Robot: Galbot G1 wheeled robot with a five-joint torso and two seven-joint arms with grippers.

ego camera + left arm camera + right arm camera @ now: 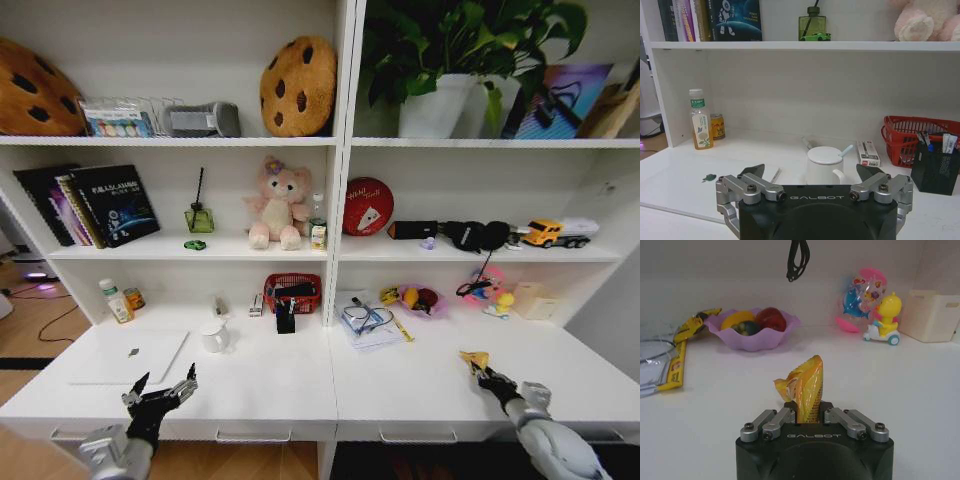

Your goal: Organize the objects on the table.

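— What have we got in our right gripper (482, 369)?

— The yellow-gold crinkly packet (802, 389), pinched upright between the fingers, above the near right part of the table (420, 385).

— And our left gripper (160, 391)?

— Spread wide and holding nothing, over the near left edge of the table, just near of the thin silver laptop (130, 356) lying flat there.

— Where do the other things sit?

— The small white-capped bottle (701, 120) stands far left against the shelving wall, an orange can (717, 126) beside it. The white mug (214, 335) stands right of the laptop, and the pens (934, 143) are in a black mesh holder (934, 172) before the red basket (293, 292).
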